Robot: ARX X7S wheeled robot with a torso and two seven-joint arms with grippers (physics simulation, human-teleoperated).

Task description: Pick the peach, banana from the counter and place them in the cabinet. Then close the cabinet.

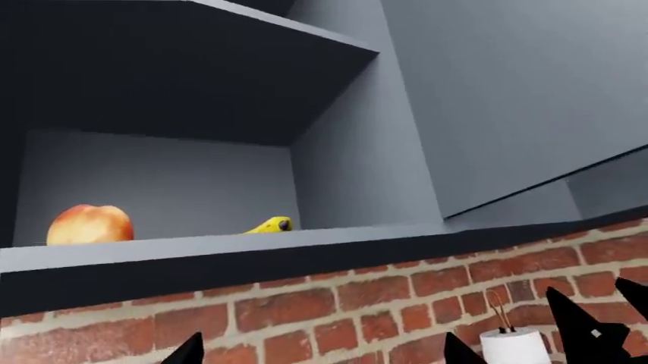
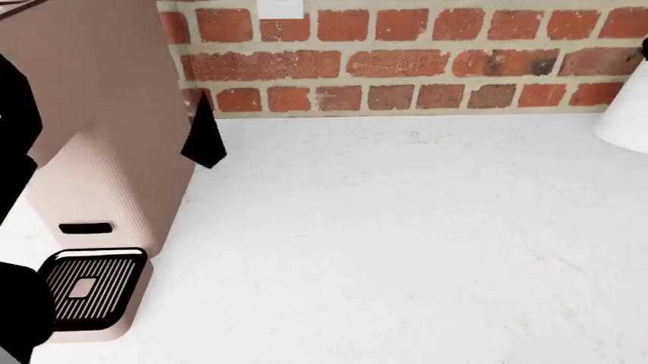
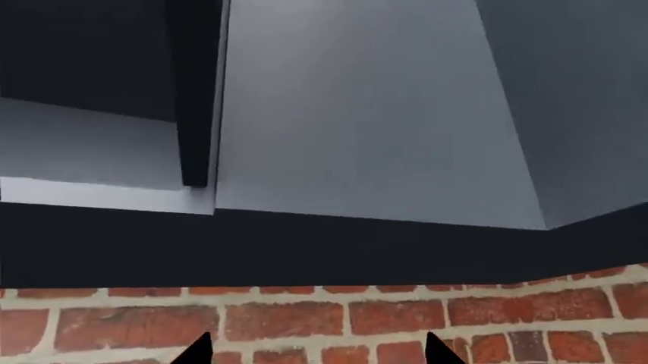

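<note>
Peach (image 1: pixel 90 225): on cabinet (image 1: pixel 354 163) bottom shelf.
Banana (image 1: pixel 270 224): beside it, same shelf.
Door: open.
Left hand (image 1: pixel 319 350): spread, empty.
Right hand (image 3: pixel 316 350): spread, empty.

No writing, brand, number or sign can be read in any of the three views. The pale pink appliance (image 2: pixel 102 174) on the counter (image 2: pixel 405 250) shows only a blank dark slot and a ribbed vent.

The counter (image 2: pixel 405 243) lies bare from 3 to 5 o'clock; a tan appliance (image 2: pixel 96 152) blocks 9 o'clock.
</note>
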